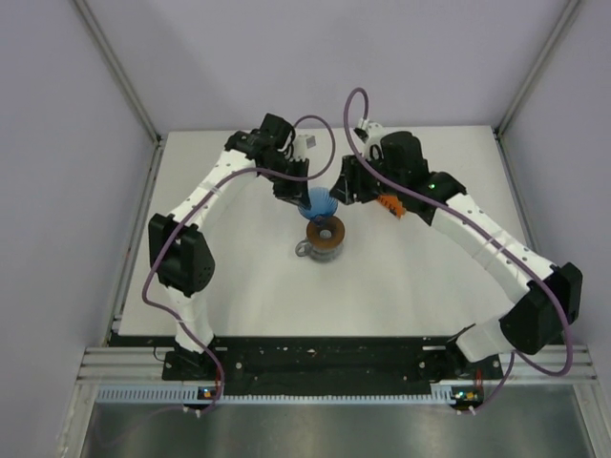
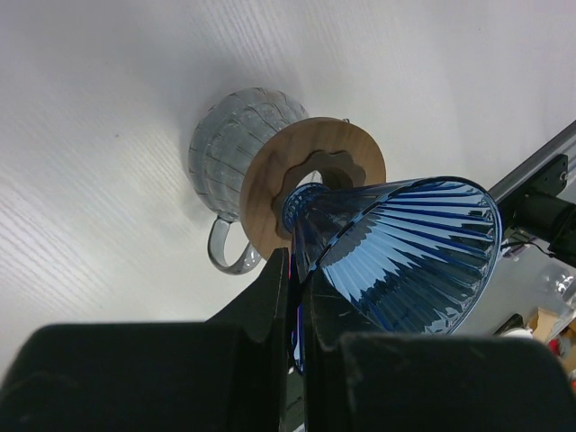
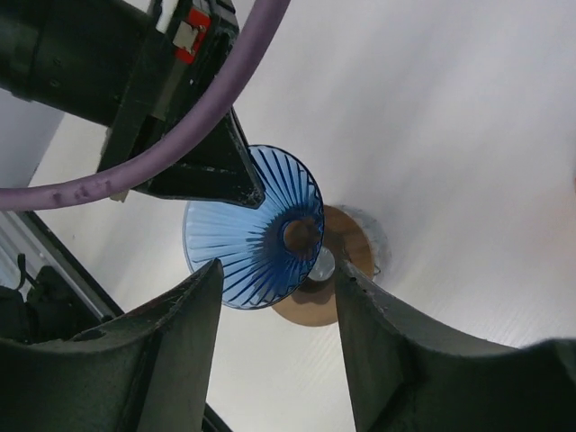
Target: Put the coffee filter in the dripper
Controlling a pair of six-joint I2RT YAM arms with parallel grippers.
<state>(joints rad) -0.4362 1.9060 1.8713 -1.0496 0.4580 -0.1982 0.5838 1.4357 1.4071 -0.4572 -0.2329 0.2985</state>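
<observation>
The coffee filter is a bright blue ribbed cone, held tilted in the air just behind the cup. My left gripper (image 1: 292,194) is shut on its rim; in the left wrist view the fingers (image 2: 270,297) pinch the thin blue wall of the filter (image 2: 405,252). My right gripper (image 1: 342,189) is open and empty, just right of the filter. In the right wrist view its jaws (image 3: 277,270) stand wide apart, facing the filter's open mouth (image 3: 252,229). The coffee filter shows in every view.
A grey translucent handled cup (image 2: 229,148) with a flat brown ring (image 2: 310,184) on top stands at mid table, in front of the coffee filter. An orange packet (image 1: 389,205) lies under the right arm. Walls enclose the table on three sides.
</observation>
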